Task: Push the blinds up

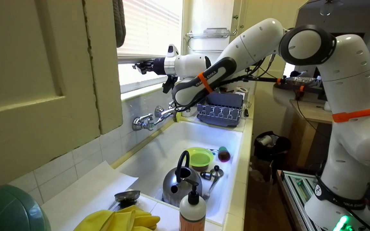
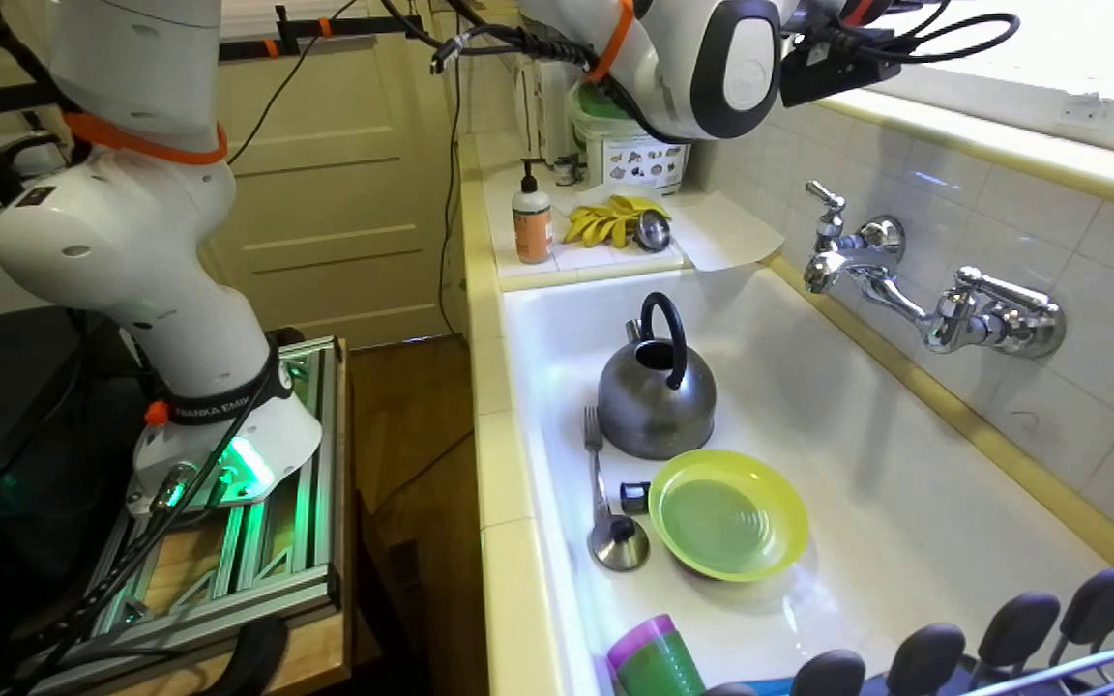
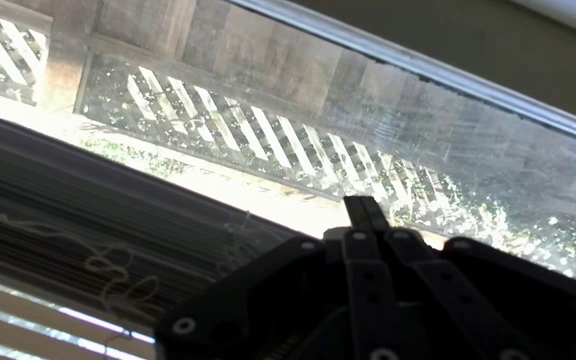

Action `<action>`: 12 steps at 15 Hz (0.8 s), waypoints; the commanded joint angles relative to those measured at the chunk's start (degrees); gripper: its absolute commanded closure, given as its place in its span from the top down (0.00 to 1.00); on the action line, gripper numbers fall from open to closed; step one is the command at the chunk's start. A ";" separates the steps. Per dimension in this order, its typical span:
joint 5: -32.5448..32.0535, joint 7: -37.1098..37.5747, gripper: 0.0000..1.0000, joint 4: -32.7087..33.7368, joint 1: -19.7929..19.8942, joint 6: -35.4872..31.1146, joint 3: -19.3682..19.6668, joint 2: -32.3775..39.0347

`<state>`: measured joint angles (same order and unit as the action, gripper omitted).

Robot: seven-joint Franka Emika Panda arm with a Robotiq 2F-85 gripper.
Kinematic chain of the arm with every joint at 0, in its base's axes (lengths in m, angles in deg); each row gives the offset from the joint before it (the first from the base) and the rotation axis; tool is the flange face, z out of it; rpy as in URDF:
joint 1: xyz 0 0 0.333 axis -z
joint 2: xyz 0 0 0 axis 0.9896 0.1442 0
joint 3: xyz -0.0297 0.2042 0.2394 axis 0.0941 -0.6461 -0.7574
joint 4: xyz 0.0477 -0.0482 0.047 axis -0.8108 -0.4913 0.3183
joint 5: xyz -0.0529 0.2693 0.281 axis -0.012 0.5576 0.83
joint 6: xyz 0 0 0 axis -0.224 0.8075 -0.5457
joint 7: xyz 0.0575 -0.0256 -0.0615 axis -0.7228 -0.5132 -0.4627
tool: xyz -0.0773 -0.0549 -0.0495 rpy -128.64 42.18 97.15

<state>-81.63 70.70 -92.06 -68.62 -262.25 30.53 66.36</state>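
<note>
The white blinds (image 1: 151, 27) hang over the upper window in an exterior view, with their bottom rail at the gripper's height and bare glass below. In the wrist view the blinds (image 3: 43, 205) are a dark stack of slats with loose cord at the lower left; the picture seems upside down. My gripper (image 1: 136, 67) is level with the bottom rail, at or just under it. In the wrist view the gripper (image 3: 366, 200) has its fingertips together with nothing between them, against the glass background. Whether it touches the rail I cannot tell. The other exterior view hides gripper and blinds out of frame.
A cream cabinet door (image 1: 43, 64) stands beside the window. Below are the chrome faucet (image 1: 143, 122), the white sink (image 2: 905, 503) with a kettle (image 2: 657, 401) and bowl, and a dish rack (image 1: 220, 109). A window sill (image 2: 1002, 145) runs under the glass.
</note>
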 commanded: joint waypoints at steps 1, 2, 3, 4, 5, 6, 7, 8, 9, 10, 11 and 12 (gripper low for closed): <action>3.39 -1.15 0.00 4.51 -3.26 2.37 3.10 -0.96; 5.47 -2.95 0.00 4.80 -3.50 3.00 2.87 -1.14; 7.11 -3.80 0.00 5.36 -4.31 3.60 3.76 -1.05; 8.84 -4.93 0.00 5.77 -4.91 4.03 4.45 -0.84; 10.69 -5.96 0.00 5.97 -5.45 4.28 5.24 -0.55; 12.35 -6.83 0.00 5.95 -5.96 4.53 6.05 -0.36; 13.89 -7.72 0.00 5.82 -6.48 4.59 6.89 -0.15; 14.97 -8.16 0.00 5.52 -6.86 4.64 7.51 0.07; 16.03 -8.64 0.00 5.38 -7.28 4.63 8.06 0.36; 16.77 -8.92 0.00 5.30 -7.52 4.53 8.38 0.70; 17.64 -9.44 0.00 5.43 -7.90 4.27 8.98 1.17; 18.03 -9.60 0.00 5.67 -7.95 4.16 9.28 1.72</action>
<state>-66.94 63.14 -87.95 -75.33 -258.07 37.41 67.11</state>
